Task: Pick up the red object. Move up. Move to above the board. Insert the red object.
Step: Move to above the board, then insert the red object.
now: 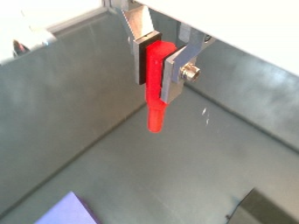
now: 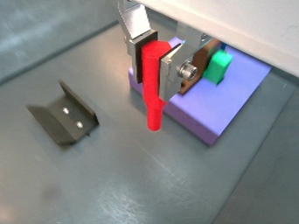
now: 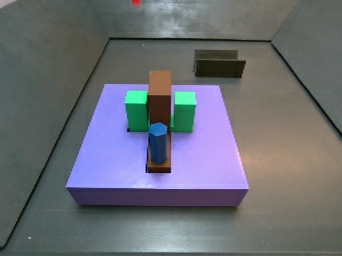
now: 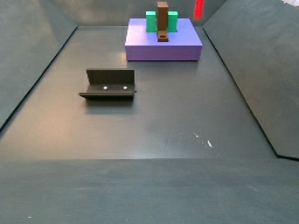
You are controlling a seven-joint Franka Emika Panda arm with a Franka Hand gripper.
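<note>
The pincer (image 2: 162, 65) is clamped on the red object (image 2: 152, 86), its flat silver plates pressing the upper part of the peg from both sides while the lower part hangs free below them, clear of the table (image 2: 70, 188). In both wrist views the peg hangs close to vertical and well gripped (image 1: 156, 83). In a side view only a small red tip (image 3: 136, 3) shows at the frame's upper edge, so the load sits high, well above everything. In a wrist view the peg hangs just beside the near edge of the purple slab (image 2: 216, 103), with the green blocks (image 2: 218, 66) beyond it; the board (image 3: 160, 115), a narrow brown strip between those green blocks, already carries a blue peg (image 3: 158, 142) upright at one end. The fixture (image 4: 108, 84) stands apart on the table and plays no part now. Judging by this, the lift is done and the carry toward the board is the step in hand. To do it well, the arm should keep its height while travelling sideways, so the hanging tip passes over the slab edge, the green blocks and the blue peg without a knock. It should stop with the tip over a free hole in the brown strip; one is free at the end opposite the blue peg. Only then should it descend, slowly and straight, holding the peg vertical, since a small tilt could jam the tip on the hole's rim.
</note>
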